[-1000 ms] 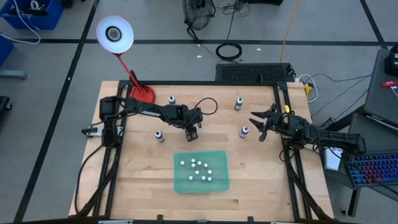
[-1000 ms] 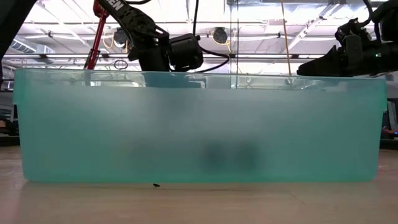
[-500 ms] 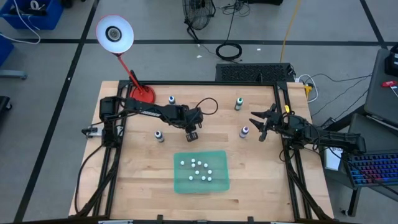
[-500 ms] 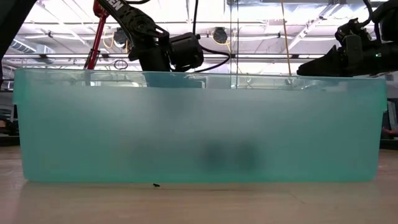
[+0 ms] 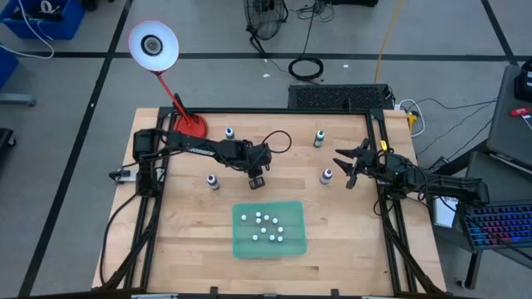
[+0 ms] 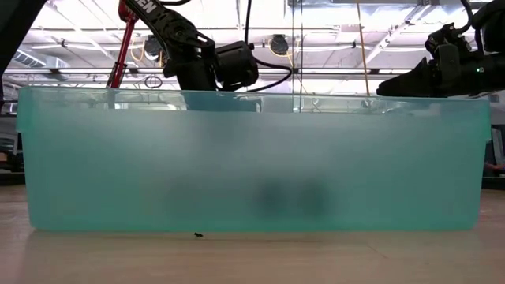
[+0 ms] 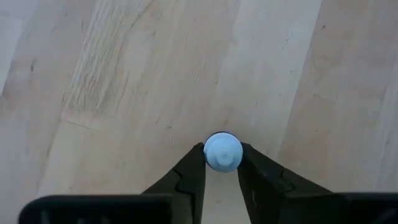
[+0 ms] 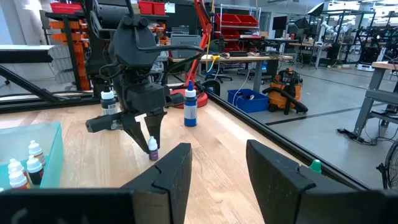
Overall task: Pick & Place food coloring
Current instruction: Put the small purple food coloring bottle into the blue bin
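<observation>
Left gripper [image 5: 258, 178] at table centre, pointed down, jaws closed on small bottle [image 7: 222, 151]. Right gripper [image 5: 347, 166] parked at right, jaws apart.

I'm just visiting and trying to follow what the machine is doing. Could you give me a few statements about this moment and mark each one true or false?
1. The left gripper has its fingers closed on a small white-capped bottle. True.
2. The green bin has nothing inside it. False: several white-capped bottles already lie in it.
3. The right gripper is holding a bottle. False: its fingers are apart and hold nothing; it waits at the table's right side.
4. A red desk lamp stands at the table's far left corner. True.
5. Every bottle has already been put in the bin. False: a blue bottle and others are out on the wooden table.
</observation>
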Motion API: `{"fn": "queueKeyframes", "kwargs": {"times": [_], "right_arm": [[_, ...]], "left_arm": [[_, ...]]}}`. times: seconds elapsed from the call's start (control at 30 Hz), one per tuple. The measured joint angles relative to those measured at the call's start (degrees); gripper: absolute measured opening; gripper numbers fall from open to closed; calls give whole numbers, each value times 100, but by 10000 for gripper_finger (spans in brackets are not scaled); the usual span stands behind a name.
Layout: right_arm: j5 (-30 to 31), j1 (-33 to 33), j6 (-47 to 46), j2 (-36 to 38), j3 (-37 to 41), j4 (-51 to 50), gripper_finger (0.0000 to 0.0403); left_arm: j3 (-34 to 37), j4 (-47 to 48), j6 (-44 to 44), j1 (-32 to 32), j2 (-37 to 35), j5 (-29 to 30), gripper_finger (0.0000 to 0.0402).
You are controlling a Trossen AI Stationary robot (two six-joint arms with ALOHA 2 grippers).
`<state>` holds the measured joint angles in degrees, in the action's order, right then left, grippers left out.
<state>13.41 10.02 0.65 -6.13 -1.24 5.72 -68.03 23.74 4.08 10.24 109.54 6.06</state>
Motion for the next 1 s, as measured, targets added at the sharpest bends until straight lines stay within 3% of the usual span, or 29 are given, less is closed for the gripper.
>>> {"fn": "queueKeyframes", "kwargs": {"times": [0.43, 0.77, 1.0], "right_arm": [[1, 2, 1, 0, -2, 0, 141], [0, 1, 1, 0, -2, 0, 141], [0, 1, 1, 0, -1, 0, 141]], "left_arm": [[0, 12, 381, 109, -2, 142, 98], [0, 49, 102, 83, -4, 140, 183], [0, 72, -143, 101, -4, 324, 206]]}}
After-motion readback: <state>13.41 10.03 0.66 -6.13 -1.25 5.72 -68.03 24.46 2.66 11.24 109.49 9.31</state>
